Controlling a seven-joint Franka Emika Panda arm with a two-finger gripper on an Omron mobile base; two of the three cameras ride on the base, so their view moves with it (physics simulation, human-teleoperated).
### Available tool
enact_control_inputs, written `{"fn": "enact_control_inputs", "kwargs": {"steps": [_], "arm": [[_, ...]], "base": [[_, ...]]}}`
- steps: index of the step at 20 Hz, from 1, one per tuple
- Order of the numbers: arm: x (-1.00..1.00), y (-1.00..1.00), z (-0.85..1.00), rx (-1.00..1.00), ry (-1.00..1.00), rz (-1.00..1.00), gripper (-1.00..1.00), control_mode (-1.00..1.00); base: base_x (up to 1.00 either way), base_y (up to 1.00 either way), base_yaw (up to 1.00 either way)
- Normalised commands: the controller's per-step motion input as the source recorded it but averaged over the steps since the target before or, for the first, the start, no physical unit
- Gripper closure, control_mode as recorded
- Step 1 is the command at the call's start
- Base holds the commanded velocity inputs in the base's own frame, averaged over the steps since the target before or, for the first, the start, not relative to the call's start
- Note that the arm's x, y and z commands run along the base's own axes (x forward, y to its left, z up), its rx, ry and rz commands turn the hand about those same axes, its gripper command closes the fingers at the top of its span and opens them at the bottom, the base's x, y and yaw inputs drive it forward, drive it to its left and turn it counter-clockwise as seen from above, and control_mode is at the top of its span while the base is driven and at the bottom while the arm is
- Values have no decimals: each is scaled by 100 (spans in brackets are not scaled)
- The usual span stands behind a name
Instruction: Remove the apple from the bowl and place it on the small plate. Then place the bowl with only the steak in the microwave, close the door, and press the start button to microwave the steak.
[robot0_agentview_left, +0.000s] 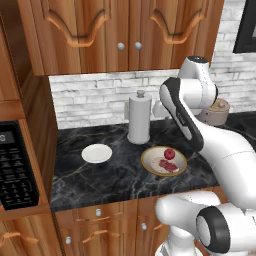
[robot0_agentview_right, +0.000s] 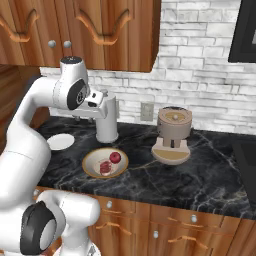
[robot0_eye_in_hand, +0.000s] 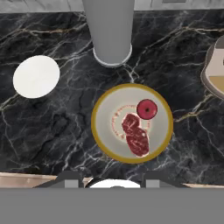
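1. Far left, well off from the hand: the microwave is built into the wood cabinets, and you can see its keypad at the edge of the left base view. Can't see the door from here.
2. The plate is next, white and bare, up and to the left of the hand in the hand view. It sits flat on the dark marble counter, well apart from the bowl.
3. The bowl is pretty much straight ahead of the hand, dead center in the hand view, tan rim and pale inside, upright on the counter.
4. Inside the bowl, the steak lies flat near the middle, and the apple sits just beyond it, a bit to the right. They look like they're touching or nearly so.
5. Just past the bowl is a grey paper towel holder, standing upright, close to the bowl's far rim but not touching.
6. Off to the right of the hand is a tan coffee machine, well apart from the bowl.
7. The gripper hangs above the bowl, holding nothing. The finger tips stand clearly apart at the bottom of the hand view.
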Motion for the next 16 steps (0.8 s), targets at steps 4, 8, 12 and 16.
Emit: {"fn": "enact_control_inputs", "kwargs": {"steps": [4, 8, 12, 16], "arm": [[-44, 15, -11, -4, -5, 2, -100, -100], [-88, 37, -81, -12, -14, 2, -100, -100], [-9, -7, -85, 2, 15, -23, -100, -100], [5, -31, -55, 6, 24, -22, -100, -100]], "base": [[0, 0, 0], [0, 0, 0], [0, 0, 0], [0, 0, 0]]}}
